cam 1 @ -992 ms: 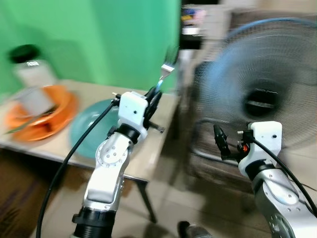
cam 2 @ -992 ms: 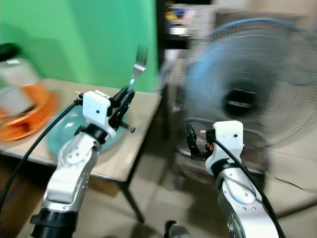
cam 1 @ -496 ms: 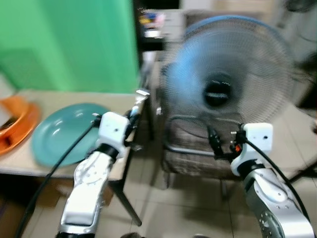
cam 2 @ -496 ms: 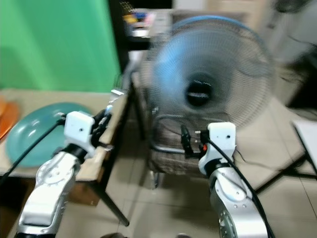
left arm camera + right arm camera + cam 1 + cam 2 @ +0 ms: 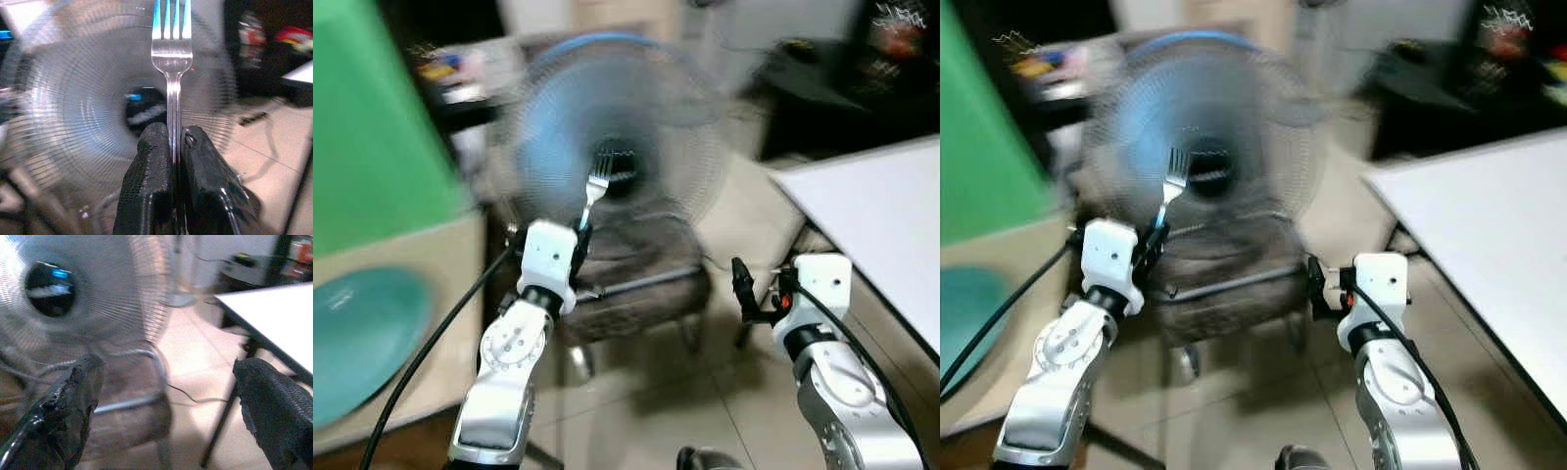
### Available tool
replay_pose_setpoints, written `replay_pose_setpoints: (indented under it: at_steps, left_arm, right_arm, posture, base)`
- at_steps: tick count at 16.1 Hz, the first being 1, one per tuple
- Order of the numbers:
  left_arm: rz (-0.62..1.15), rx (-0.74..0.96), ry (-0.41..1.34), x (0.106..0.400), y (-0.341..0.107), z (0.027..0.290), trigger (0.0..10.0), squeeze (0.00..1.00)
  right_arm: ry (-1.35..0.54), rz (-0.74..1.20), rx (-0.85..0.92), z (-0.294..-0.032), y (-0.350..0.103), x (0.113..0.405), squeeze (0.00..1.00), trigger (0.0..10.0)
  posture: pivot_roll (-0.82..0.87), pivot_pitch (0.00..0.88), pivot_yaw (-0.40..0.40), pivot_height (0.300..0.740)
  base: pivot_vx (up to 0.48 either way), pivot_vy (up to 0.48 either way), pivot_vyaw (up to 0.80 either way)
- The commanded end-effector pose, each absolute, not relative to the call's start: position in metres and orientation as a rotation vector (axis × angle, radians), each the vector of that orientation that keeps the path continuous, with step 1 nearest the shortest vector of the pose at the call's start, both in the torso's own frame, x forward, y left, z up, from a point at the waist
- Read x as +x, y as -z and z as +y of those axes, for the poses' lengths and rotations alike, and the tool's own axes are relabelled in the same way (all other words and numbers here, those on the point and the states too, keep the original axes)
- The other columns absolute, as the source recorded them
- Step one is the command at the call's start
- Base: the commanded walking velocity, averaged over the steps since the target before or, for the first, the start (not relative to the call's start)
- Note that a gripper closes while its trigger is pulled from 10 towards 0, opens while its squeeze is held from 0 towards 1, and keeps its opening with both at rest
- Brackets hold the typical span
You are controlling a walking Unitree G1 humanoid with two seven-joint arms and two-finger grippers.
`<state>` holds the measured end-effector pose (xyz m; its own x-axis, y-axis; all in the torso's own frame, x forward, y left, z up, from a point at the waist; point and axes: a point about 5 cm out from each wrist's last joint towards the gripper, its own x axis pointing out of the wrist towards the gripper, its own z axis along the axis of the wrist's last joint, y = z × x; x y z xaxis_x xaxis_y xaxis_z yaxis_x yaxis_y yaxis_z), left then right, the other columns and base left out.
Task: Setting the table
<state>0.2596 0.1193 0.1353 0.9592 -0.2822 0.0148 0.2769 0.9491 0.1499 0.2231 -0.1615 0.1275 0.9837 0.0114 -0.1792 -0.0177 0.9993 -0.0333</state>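
Left gripper [image 5: 171,147], raised in front of the robot, fingers pressed together on the handle of a metal fork [image 5: 594,188]. The fork lies about level, long axis in line with the fingers, tines pointing forward and leaning slightly to the robot's right; the handle runs back between the two black fingers [image 5: 149,166] and the tines reach well clear of them. Right gripper [image 5: 740,286], held at about waist level to the right, fingers spread wide and holding nothing; its two black pads [image 5: 73,396] stand well apart in the right wrist view. Below and between the arms, tiled floor [image 5: 724,392]. At the left edge, a beige table [image 5: 431,294] bearing a teal plate [image 5: 352,338]. At the right, the corner of a white table [image 5: 871,225] on dark legs. Directly behind the fork, a chair [image 5: 636,284] with a metal frame, and on or behind it a large round fan [image 5: 607,147] with a wire grille and dark hub, blurred. Farther left, a green wall [image 5: 362,137]; farther right, dark furniture, too blurred to identify
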Motion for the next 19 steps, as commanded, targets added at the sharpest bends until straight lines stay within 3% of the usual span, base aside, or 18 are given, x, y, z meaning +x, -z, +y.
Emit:
replay_pose_setpoints:
  at_steps: [1, 9, 19]
  left_arm:
    - [-0.05, 0.163, 0.292, 0.257, -0.139, 0.121, 10.0, 0.0]
    - [-0.023, 0.153, 0.123, 0.247, -0.131, 0.143, 10.0, 0.0]
    - [-0.031, 0.148, 0.244, 0.256, -0.133, 0.125, 10.0, 0.0]
  right_arm:
    - [-0.025, 0.157, -0.055, -0.159, -0.131, 0.226, 0.0, 10.0]
    - [-0.097, 0.187, -0.07, -0.156, -0.127, 0.232, 0.0, 10.0]
    - [0.031, 0.201, -0.027, -0.171, -0.124, 0.22, 0.0, 10.0]
  posture:
    - [-0.08, 0.009, 0.105, 0.74]
    - [-0.06, 0.007, 0.013, 0.74]
    - [-0.1, 0.008, 0.073, 0.74]
  base:
    - [0.0, 0.0, -0.8]
    - [0.0, 0.0, -0.8]
    - [0.0, 0.057, -0.78]
